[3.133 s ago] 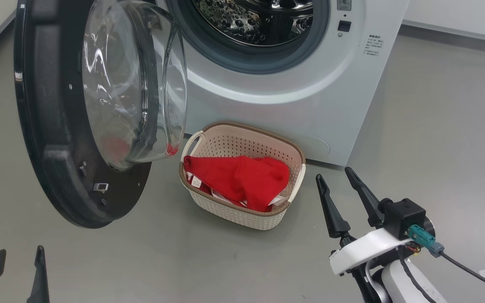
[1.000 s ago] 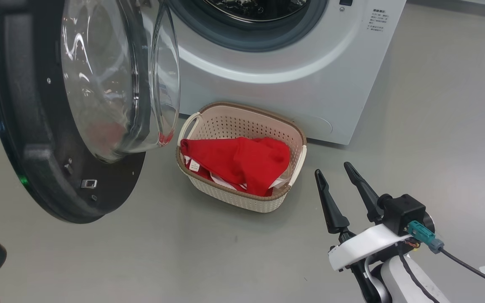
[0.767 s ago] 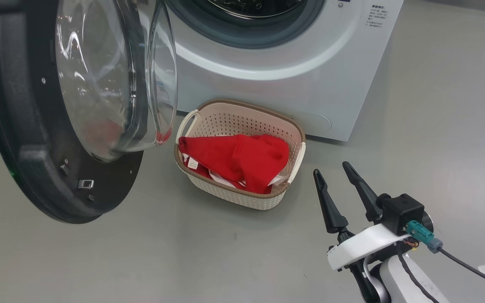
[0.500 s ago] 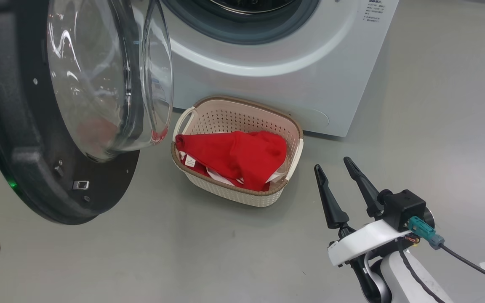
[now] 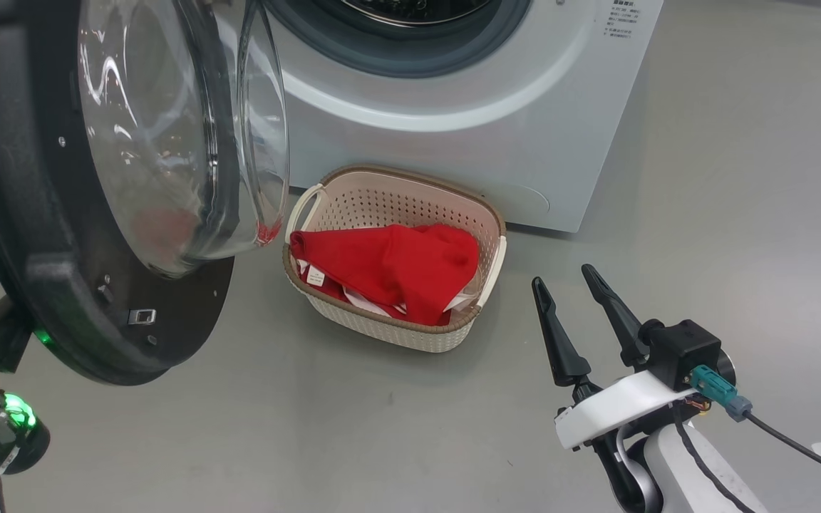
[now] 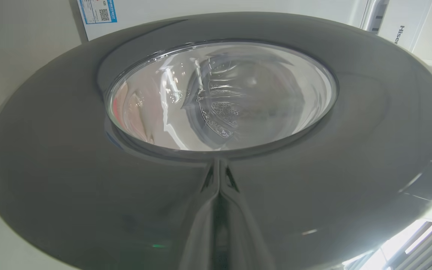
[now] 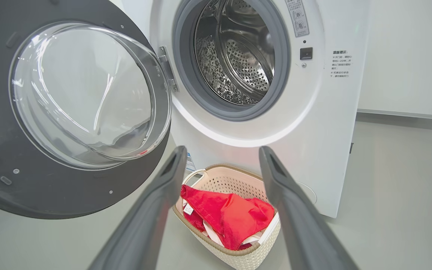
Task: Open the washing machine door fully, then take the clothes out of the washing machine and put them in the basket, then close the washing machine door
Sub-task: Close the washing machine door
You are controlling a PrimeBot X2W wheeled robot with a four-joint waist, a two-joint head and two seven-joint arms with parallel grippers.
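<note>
- While swung wide open at left of drum mouth: washing machine door [image 5: 26, 214], black inner face and bulging glass window [image 5: 168, 142] turned toward head camera.
- White front-loading washing machine [image 5: 453, 142] behind; grey seal [image 7: 231, 112] and perforated steel drum [image 7: 238, 56] plain through open mouth in right wrist view.
- Cream perforated basket [image 5: 396, 335], brown woven-look rim, on grey floor [image 5: 311, 442] just in front of machine's lower panel and just beside door's lower edge; contact with door not clear.
- Red clothes [image 5: 389, 267] piled inside basket, heaped to about rim height; white tag and white trim showing at near side.
- State of left jaws: pressed together, empty. Both fingers [image 6: 219, 225] as one dark wedge in left wrist view, tip meeting own reflection on door's glossy outer face just below window; touching or all but, hard to tell.
- Dark wrist [image 5: 4, 417] of left arm, green light lit, at lower left of head view, partly behind door's lower rim.
- State of right jaws: wide apart, empty. Raised over bare floor to right of basket, near it but apart, pointing toward machine; basket and clothes framed between them in right wrist view.
</note>
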